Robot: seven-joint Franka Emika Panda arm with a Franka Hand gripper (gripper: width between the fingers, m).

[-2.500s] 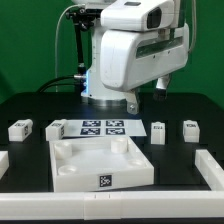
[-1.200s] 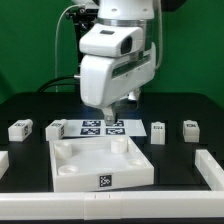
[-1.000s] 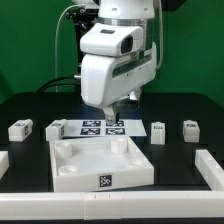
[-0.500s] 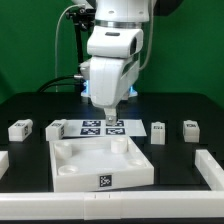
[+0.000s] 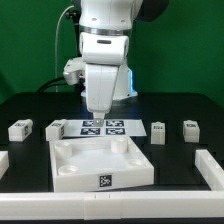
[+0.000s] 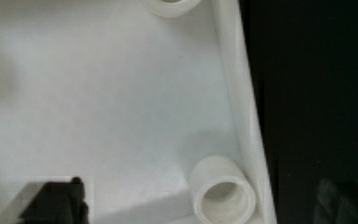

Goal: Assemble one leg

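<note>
The arm (image 5: 105, 60) swings in from the exterior view's right, where its wrist housing leans sideways and fills the upper corner. It ends near the middle, upright and square to the camera, so the housing looks narrower. With that turn the gripper (image 5: 100, 112) drops from high over the back of the table and shifts toward the exterior view's left. It now hangs above the rear edge of the square piece (image 5: 70, 165).
</note>
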